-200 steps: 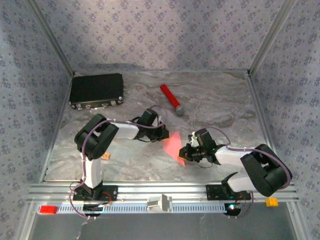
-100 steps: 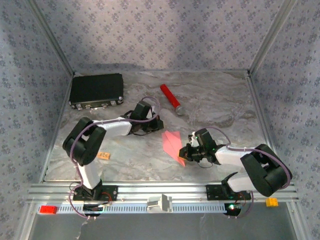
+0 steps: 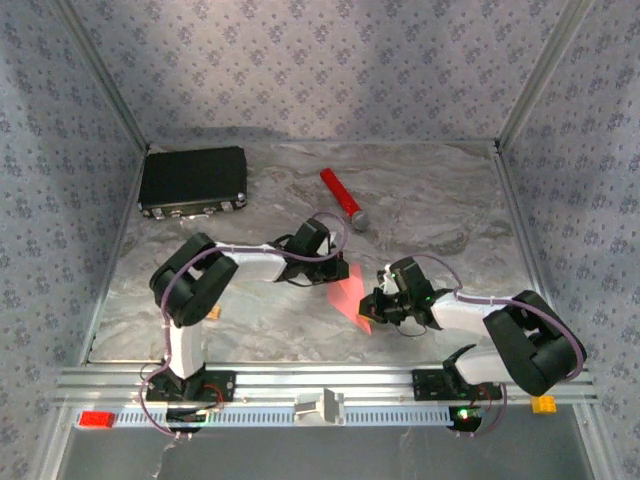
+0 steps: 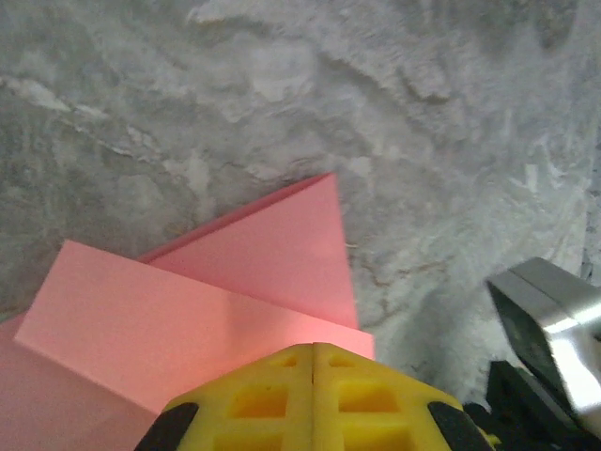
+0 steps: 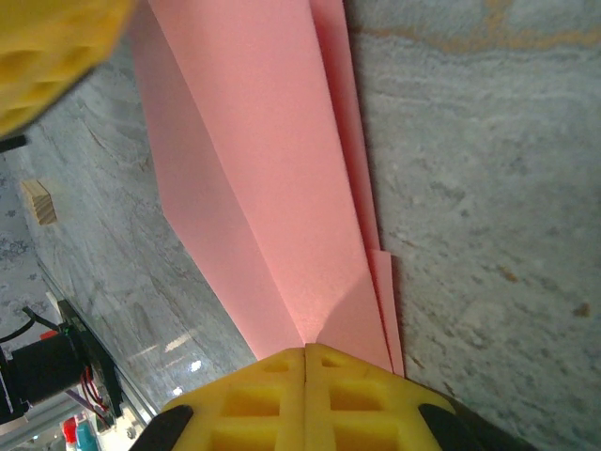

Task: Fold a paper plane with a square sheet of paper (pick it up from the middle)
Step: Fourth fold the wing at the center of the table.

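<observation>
The pink-red sheet of paper lies on the marbled table, folded in layers into a slim pointed dart, the paper plane shape. My left gripper is shut, its yellow fingertips resting on the upper flap near the paper's far end. The left gripper holds nothing between its jaws. My right gripper is shut too, and the right gripper presses down on the narrow near end of the paper. The left fingers show at the top left of the right wrist view.
A black case sits at the back left. A red cylinder with a grey tip lies behind the paper. A small tan block rests left of the paper. An aluminium rail runs along the near edge.
The left gripper pulled back to the left off the paper, then came right again onto its far end. The folded flap now lies flatter. The right gripper stayed put.
</observation>
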Controlling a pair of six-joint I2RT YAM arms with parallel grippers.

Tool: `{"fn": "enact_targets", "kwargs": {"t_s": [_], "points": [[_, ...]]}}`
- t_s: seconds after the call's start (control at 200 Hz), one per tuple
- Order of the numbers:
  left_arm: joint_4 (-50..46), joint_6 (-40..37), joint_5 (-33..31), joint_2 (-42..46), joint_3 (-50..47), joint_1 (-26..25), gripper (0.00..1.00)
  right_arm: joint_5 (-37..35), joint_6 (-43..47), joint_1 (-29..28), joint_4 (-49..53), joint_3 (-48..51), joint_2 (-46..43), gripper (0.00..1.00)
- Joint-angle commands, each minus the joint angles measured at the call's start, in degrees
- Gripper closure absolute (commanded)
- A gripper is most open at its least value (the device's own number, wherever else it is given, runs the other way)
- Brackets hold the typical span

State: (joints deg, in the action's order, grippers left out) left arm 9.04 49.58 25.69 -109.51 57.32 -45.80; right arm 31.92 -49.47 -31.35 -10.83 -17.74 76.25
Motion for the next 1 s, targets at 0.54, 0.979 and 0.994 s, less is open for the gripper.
{"fn": "enact_targets", "kwargs": {"t_s": [0.54, 0.979, 0.994], "points": [[1.12, 0.96, -0.45, -2.36, -1.70, 0.71, 1.00, -1.43, -2.16, 0.16, 21.53, 0.40, -19.61, 0.72], [2.65, 2.19, -0.28, -1.72, -2.72, 0.69, 1.00, -2.46, -9.19, -2.32, 24.07, 4.46, -25.58, 0.60], [2.61, 2.19, -0.31, -1.75, -2.75, 0.69, 1.00, -2.68, -9.28, -2.35, 24.42, 4.40, -25.54, 0.60]]}}
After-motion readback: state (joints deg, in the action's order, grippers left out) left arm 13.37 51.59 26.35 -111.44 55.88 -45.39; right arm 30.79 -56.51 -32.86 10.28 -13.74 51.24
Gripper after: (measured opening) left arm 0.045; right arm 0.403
